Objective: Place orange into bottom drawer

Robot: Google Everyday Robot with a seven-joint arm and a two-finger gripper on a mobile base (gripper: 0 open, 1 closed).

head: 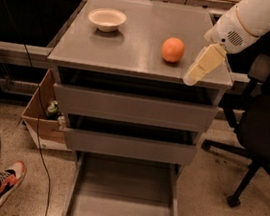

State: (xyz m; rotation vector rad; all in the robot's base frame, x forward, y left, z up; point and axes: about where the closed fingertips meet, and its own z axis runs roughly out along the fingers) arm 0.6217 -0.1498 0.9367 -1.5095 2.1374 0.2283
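Orange point(173, 50) noted on the counter point(133, 49), not yet grasped. Found the tool point(192, 77) just beside it, carrying nothing; could not tell clenched or released. Bottom drawer point(119, 214) found open; pick and drop left.

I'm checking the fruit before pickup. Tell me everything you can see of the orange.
The orange is round, with smooth, dull orange skin, whole as far as shows. It rests on the grey cabinet top, right of centre. Nothing else touches it: the gripper hangs just to its right, apart from it, near the top's front edge; the cream bowl sits well to its left.
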